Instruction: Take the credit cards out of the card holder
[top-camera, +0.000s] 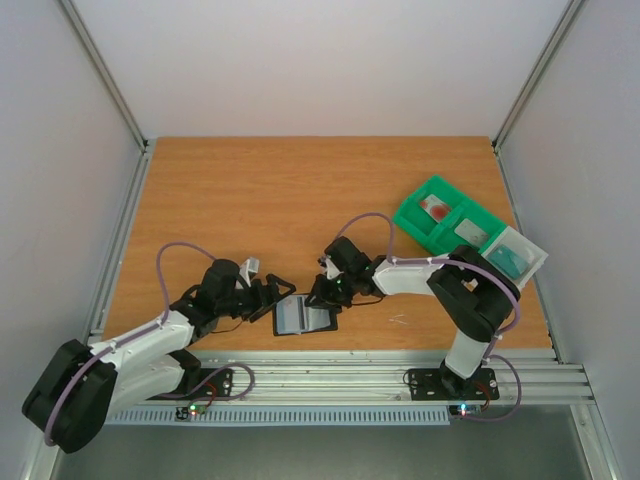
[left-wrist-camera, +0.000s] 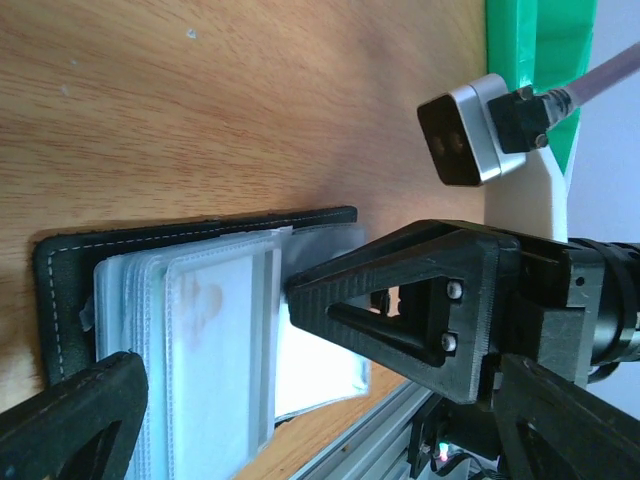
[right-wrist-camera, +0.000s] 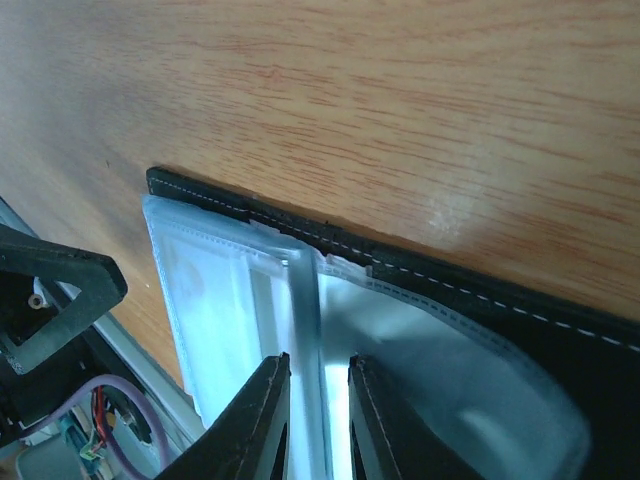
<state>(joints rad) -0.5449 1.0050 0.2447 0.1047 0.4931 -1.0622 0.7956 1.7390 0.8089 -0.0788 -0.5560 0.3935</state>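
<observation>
**Top view.** I read the card holder (top-camera: 303, 317) lying open on the table (top-camera: 300, 190) at 6 o'clock, close to the near edge. The left gripper (top-camera: 268, 298) sits at the holder's 10 o'clock corner. The right gripper (top-camera: 322, 292) sits at its 1 o'clock, over the far edge. A green tray (top-camera: 455, 225) lies well apart at 2 o'clock on the table.

**Left wrist view.** The holder's black stitched border runs along 9 o'clock, with the clear sleeves (left-wrist-camera: 130, 330) stacked inside it. A pale credit card (left-wrist-camera: 215, 330) shows through the top sleeve. The left jaws stand wide apart at 7 and 5 o'clock, gripping nothing, with the sleeves between them. One finger of the right gripper touches the sleeves at centre frame.

**Right wrist view.** The right jaws are nearly together at 6 o'clock, not yet closed on an upright pale fold of the sleeves between them. The black border runs from 10 to 4 o'clock. A finger of the left gripper shows at 8 o'clock.
</observation>
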